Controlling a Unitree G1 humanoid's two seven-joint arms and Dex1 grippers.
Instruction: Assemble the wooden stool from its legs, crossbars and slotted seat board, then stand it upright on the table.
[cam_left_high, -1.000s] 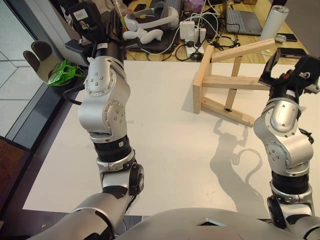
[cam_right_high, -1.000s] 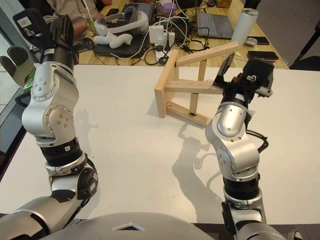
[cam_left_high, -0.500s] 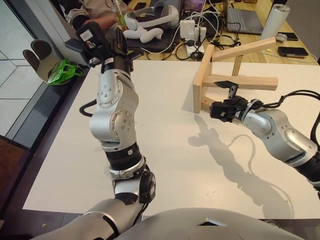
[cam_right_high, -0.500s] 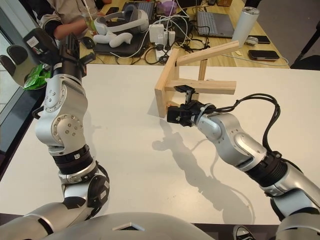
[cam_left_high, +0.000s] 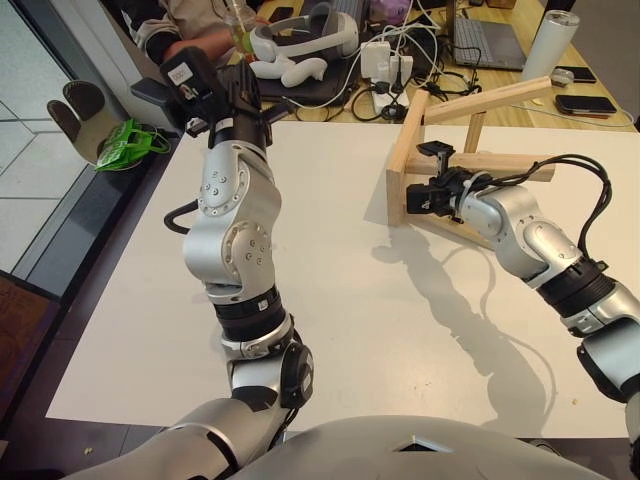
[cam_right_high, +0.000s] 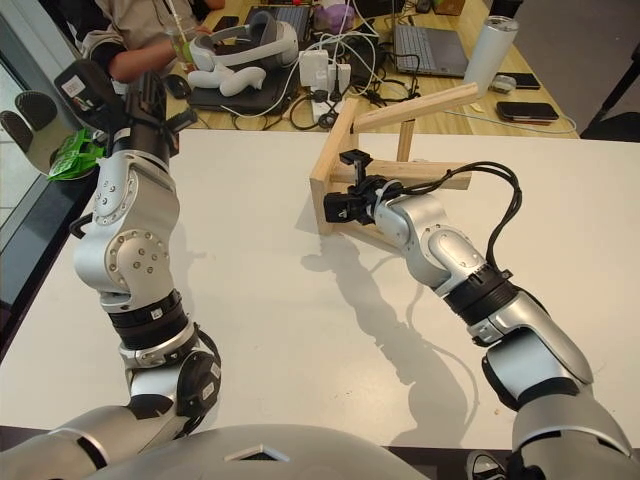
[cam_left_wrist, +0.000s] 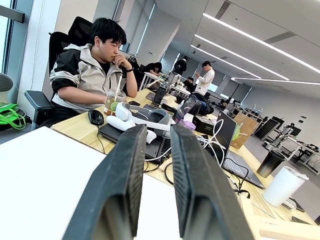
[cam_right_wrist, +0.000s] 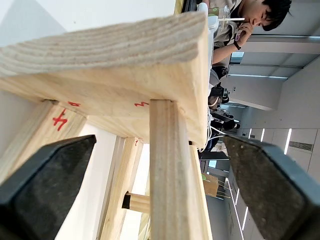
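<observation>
We find the wooden stool (cam_left_high: 405, 160) lying on its side on the far right part of the white table (cam_left_high: 330, 330), with its legs pointing to the robot's right. The right gripper (cam_left_high: 428, 178) sits at the stool's left end, against the thick end board. Its fingers (cam_right_wrist: 45, 185) stand wide apart on either side of a wooden bar (cam_right_wrist: 172, 175), with a gap at each pad, and they grip nothing. The left gripper (cam_left_wrist: 159, 135) is raised near the table's far left corner, well apart from the stool. Its fingers are only slightly parted and hold nothing.
</observation>
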